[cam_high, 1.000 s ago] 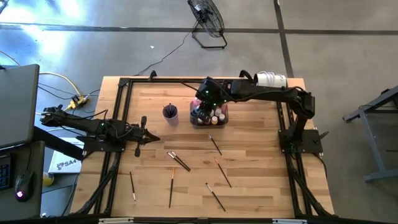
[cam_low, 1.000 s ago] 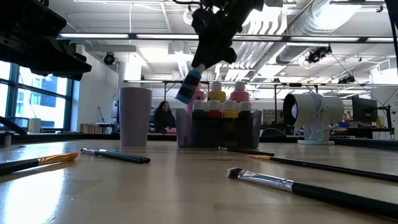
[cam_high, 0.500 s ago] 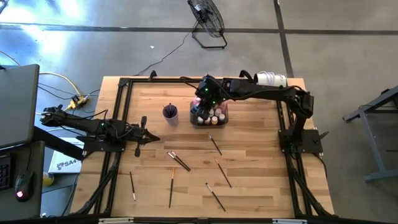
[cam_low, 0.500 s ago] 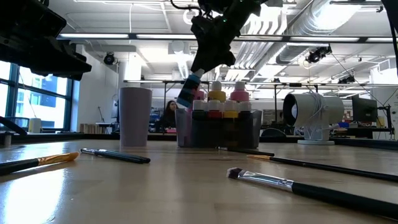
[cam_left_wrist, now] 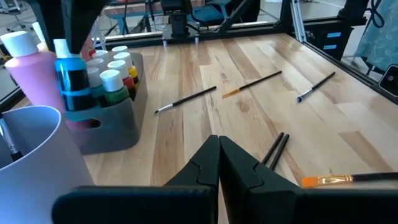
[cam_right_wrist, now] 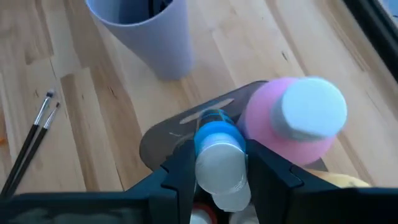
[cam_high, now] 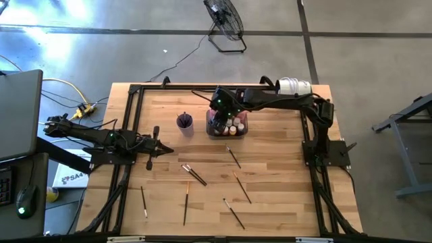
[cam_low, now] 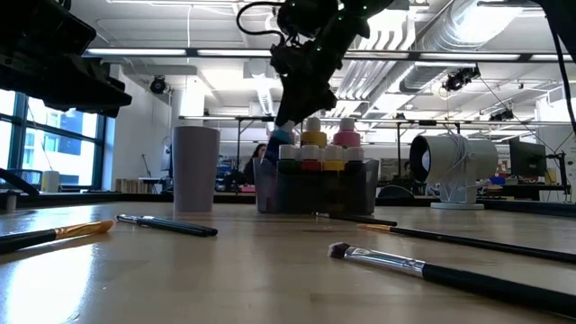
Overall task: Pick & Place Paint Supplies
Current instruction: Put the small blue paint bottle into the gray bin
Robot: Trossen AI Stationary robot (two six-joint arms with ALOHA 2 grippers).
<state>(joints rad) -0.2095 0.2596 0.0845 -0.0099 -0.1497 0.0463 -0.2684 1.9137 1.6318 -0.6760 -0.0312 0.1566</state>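
Note:
My right gripper [cam_right_wrist: 219, 177] is shut on a blue paint bottle [cam_left_wrist: 69, 78] with a white cap, at the left end of the dark grey tray [cam_left_wrist: 109, 121]. The bottle's lower end is behind the tray's wall, next to a tall pink bottle [cam_right_wrist: 292, 121]. Several small capped bottles [cam_left_wrist: 115, 68] stand in the tray. Beside it, the purple cup [cam_high: 185, 122] holds dark brush handles. Thin paintbrushes [cam_high: 194, 174] lie loose on the wood. At the table's left edge my left gripper [cam_high: 165, 150] is shut on nothing. My right gripper pinches the blue bottle's top end, at the white cap [cam_right_wrist: 219, 163], between its two fingers. The fingers [cam_right_wrist: 177, 177] slant down from the table's right side. The bottle hangs nearly upright below them, its lower end inside the tray; whether it rests on the tray's floor is hidden.
More brushes lie toward the near edge [cam_high: 234, 213] [cam_high: 185, 202] [cam_high: 144, 201] and near the tray [cam_high: 233, 157]. A white cylindrical device [cam_high: 294, 86] sits at the far right corner. Black frame rails [cam_high: 131, 128] run along the table's sides.
My right gripper has gone down over the tray's left end with the blue bottle. The bottle hung tilted and clear above the tray; now it stands nearly upright with its lower end sunk behind the tray's wall.

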